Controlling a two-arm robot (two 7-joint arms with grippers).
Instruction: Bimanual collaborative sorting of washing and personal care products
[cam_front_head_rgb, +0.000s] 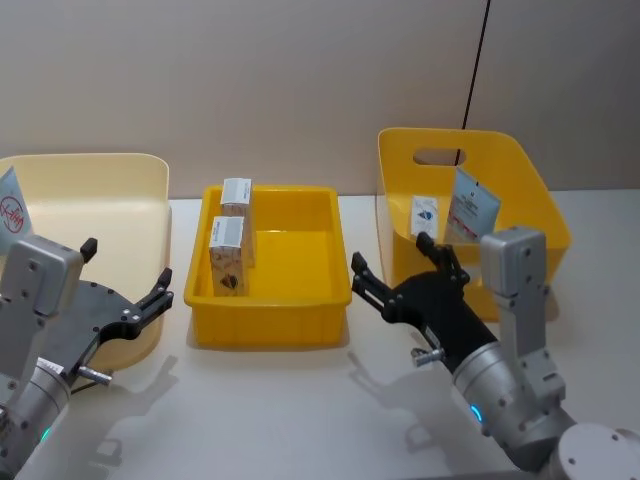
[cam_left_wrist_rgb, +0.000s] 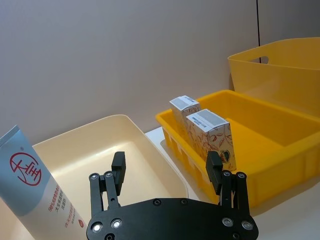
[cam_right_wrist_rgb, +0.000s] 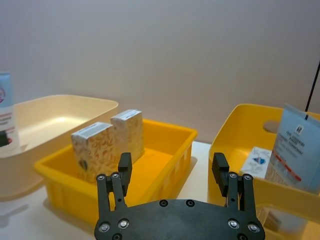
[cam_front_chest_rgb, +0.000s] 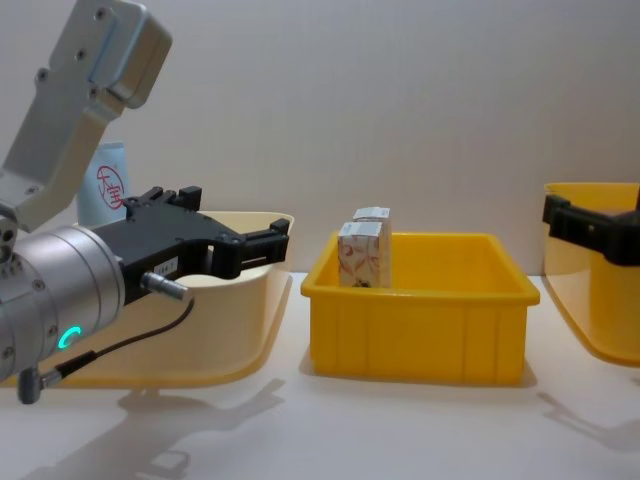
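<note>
**What got cut off or hidden in these shots**

The red-logo tube (cam_front_head_rgb: 10, 212) was clipped by the head view's left edge, and its lower half sat hidden behind the left arm. The far carton (cam_front_chest_rgb: 374, 216) was mostly blocked by the near carton (cam_front_chest_rgb: 362, 256) in the chest view. Print on the tube in the tall yellow bin (cam_front_head_rgb: 472, 212) was too small to read.

At frame centre the yellow bin (cam_front_head_rgb: 268, 300) looks like smooth, slightly glossy plastic, as does the cream bin (cam_front_head_rgb: 120, 190) at left. The cartons (cam_front_head_rgb: 228, 255) look like printed matt cardboard. The left hand (cam_front_head_rgb: 128, 283) has matt black fingers under a brushed grey metal-looking wrist. The white surface (cam_front_head_rgb: 300, 410) is smooth and matt.
</note>
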